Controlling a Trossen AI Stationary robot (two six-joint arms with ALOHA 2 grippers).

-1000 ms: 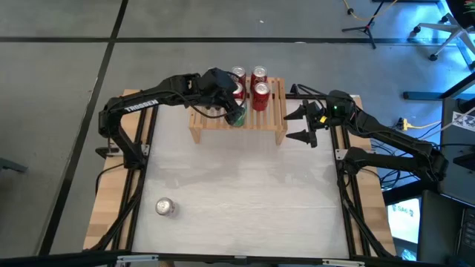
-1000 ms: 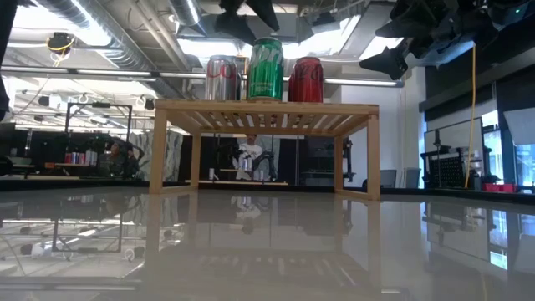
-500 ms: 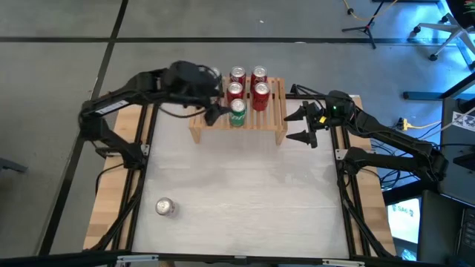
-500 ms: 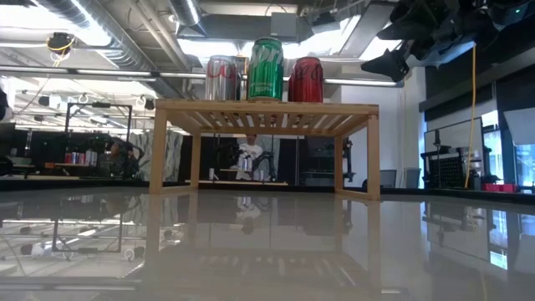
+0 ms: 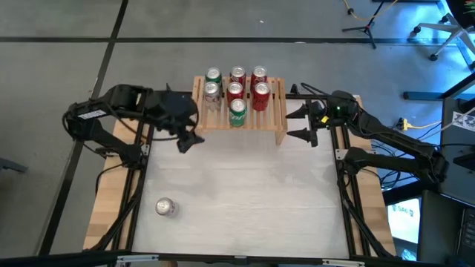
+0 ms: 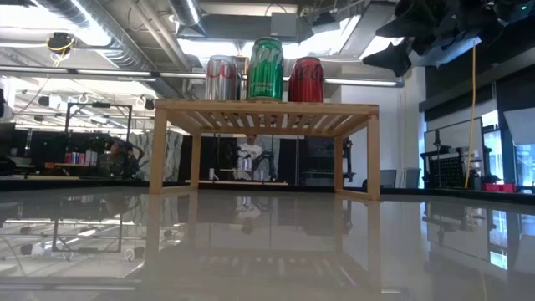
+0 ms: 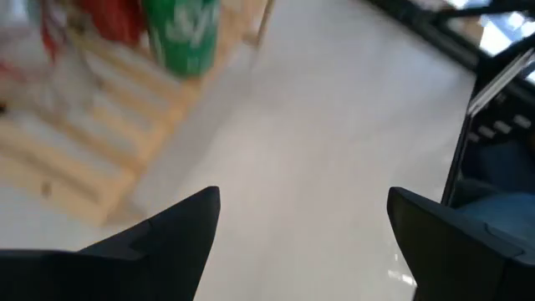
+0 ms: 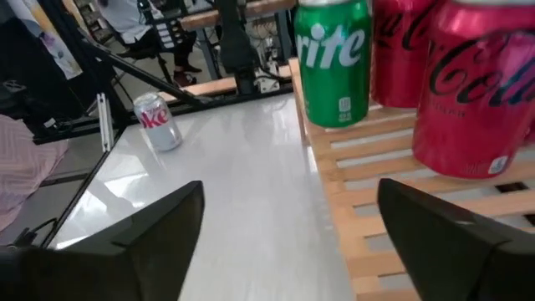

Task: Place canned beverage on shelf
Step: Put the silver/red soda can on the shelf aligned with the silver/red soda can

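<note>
— On the shelf [image 5: 239,111], at the far edge of the tabletop [image 5: 237,193], what stands there?

— Seven cylindrical metal cans, upright on pale wooden slats. The green can [image 5: 237,110] stands nearest the front, on the middle slats. Behind it sit four red cans [image 5: 260,91], one silver can [image 5: 212,91] and another green-topped one in the back row. The shelf is a low rack of light natural wood with solid side legs.

— Where is the left claw [image 5: 185,133]?

— Off the shelf's left front corner, above the glossy white tabletop, its dark angular fingers [image 7: 159,238] spread apart and holding nothing.

— And the right claw [image 5: 297,124]?

— Just beside the shelf's right end, fingers likewise parted and empty. From its wrist, the green can and red cans show close up on the slats.

— Anything else on the tabletop?

— One silver can [image 5: 164,207] with red lettering, well apart from the shelf, near the front left corner. It appears to stand upright there.
</note>
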